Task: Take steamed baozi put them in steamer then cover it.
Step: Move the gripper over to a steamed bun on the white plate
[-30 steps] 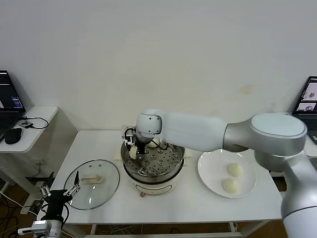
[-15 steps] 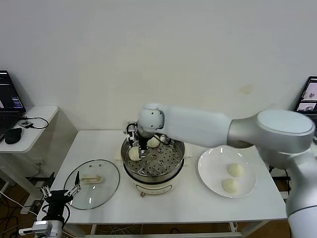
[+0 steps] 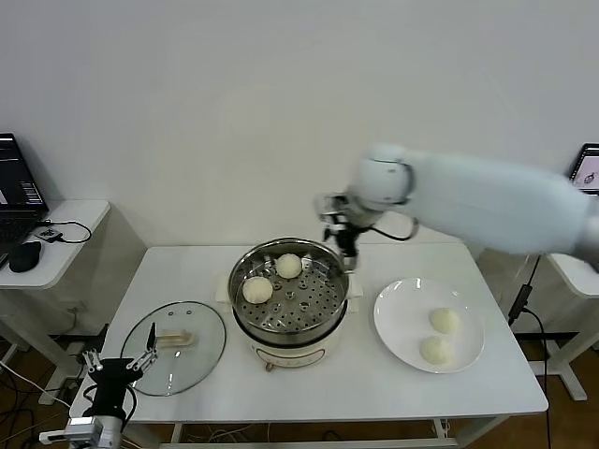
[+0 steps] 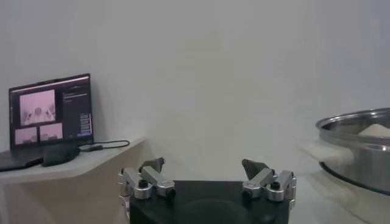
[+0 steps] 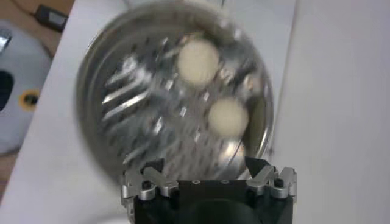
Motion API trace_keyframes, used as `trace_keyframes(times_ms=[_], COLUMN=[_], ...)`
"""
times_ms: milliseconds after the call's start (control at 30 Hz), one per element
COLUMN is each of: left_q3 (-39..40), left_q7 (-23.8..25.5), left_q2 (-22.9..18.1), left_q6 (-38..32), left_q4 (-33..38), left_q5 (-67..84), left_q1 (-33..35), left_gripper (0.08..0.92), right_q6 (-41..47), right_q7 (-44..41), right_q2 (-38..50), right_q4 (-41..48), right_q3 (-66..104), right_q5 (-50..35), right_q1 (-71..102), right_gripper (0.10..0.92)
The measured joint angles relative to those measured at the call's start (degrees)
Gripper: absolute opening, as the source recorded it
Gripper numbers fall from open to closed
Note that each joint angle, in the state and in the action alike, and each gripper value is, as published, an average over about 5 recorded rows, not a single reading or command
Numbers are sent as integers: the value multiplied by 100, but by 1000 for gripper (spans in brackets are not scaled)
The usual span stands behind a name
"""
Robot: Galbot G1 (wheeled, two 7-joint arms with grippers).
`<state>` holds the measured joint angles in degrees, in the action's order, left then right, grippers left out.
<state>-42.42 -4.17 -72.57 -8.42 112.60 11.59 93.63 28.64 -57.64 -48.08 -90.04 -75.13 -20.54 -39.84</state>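
The steel steamer stands mid-table with two steamed baozi on its perforated tray, one at the left and one at the back. Two more baozi lie on the white plate to its right. My right gripper hangs open and empty above the steamer's back right rim. Its wrist view looks down on the steamer and both buns beyond the open gripper. My left gripper is held level well above the table's front left, open.
The clear glass lid with its cream handle lies flat on the table left of the steamer. A side table with a laptop and a mouse stands at far left. The steamer's side shows in the left wrist view.
My right gripper has let go of a baozi at the left of the steamer tray, opened, and risen away toward the back right. The left arm has moved only slightly.
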Motion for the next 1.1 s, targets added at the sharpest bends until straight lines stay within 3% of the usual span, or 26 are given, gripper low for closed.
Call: trace_keyframes(times_ms=[467,1100], left_q3=[-6,-55], left_q7=[-2,-6], left_q2=[-73,-158], left_q6=[72,76], left_q4=[42,2], left_q5=[-145,-171], left_q1=[84,127], left_gripper=[823,823], right_q6=[-787,-1303], right_q7=[-233,-114], right_q2=[1967,2253], right_q4=[-475,51], right_q3=[1205,2359], right_q5=[1524,2723], right_q1=[1962,4049], right_gripper=[823,823])
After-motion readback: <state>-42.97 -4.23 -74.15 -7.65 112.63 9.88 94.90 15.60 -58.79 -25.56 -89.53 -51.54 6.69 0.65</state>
